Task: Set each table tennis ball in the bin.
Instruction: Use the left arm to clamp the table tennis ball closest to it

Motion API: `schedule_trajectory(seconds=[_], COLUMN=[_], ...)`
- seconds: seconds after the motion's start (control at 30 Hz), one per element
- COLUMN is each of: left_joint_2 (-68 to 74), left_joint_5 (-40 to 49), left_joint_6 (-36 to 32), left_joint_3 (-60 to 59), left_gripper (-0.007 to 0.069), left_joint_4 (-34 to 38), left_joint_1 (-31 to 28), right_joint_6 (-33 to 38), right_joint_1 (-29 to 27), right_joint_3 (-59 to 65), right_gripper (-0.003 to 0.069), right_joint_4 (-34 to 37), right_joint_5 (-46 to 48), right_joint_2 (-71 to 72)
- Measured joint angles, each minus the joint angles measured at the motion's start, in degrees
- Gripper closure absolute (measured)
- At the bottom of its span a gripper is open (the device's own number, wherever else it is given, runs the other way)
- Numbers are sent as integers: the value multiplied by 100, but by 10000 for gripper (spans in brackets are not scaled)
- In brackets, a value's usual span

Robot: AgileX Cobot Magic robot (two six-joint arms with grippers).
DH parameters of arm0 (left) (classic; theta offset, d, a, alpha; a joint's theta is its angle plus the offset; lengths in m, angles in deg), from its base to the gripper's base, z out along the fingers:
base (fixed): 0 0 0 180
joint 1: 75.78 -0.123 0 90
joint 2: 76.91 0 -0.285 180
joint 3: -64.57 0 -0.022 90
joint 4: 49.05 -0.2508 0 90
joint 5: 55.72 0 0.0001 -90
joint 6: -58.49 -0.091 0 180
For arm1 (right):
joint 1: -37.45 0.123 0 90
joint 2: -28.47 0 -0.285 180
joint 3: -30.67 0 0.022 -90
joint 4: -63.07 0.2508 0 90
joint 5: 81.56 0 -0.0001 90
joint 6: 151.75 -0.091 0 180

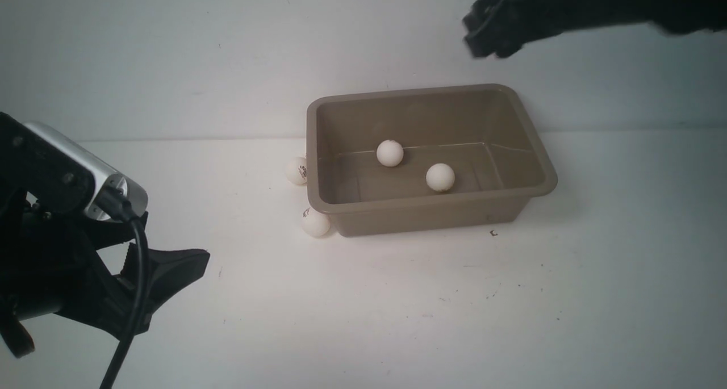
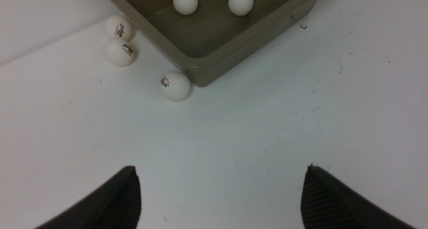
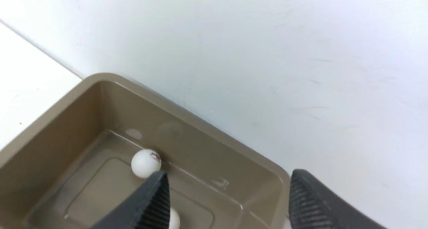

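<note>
Small matte white table tennis ball [image 2: 175,85]: presumably light, rigid, rolls readily; grip across its middle. Left gripper [image 2: 221,168], right gripper [image 3: 229,174]: jaws spread, nothing held.

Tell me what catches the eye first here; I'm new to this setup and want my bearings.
The taupe bin sits in the middle with two white balls already inside. Beside its left end, three more balls lie on the table. The right gripper hangs open and empty above the bin's far right side.
</note>
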Motion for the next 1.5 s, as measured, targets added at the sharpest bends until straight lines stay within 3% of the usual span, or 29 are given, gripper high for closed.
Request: schedule_trajectory(seconds=[0.3, 0.5, 0.67, 1.0, 1.1, 1.17, 1.2, 1.27, 1.5], left_joint_2=[20, 548, 1226, 2806, 3123, 3435, 3435, 3720, 4449], left_joint_5=[-347, -208, -40, 41, 41, -36, -36, -278, -664], left_joint_6=[-18, 105, -248, -2214, -3013, -3968, -3968, -4709, -5276], left_joint_3=[0, 452, 925, 1298, 1298, 1298, 1298, 1298, 1411], left_gripper=[41, 41, 41, 41, 41, 41, 41, 41, 41], left_joint_4=[7, 41, 36, 326, 674, 1349, 1349, 1995, 2829], left_joint_1=[0, 0, 0, 0, 0, 6, 6, 6, 50], right_joint_6=[-167, 54, 216, 364, 415, 492, 492, 510, 529], right_joint_1=[0, 21, 62, 76, 76, 76, 76, 76, 76], right_joint_3=[-2, -2, -2, -2, -2, -2, -2, -2, -2], right_gripper=[219, 219, 219, 219, 219, 219, 219, 219, 219], right_joint_4=[269, 701, 1004, 1078, 1130, 1263, 1272, 1329, 1333], right_joint_5=[2183, 2690, 2967, 3591, 3591, 3599, 3599, 3606, 3605], right_joint_2=[1066, 1793, 2185, 2353, 2353, 2353, 2353, 2353, 2353])
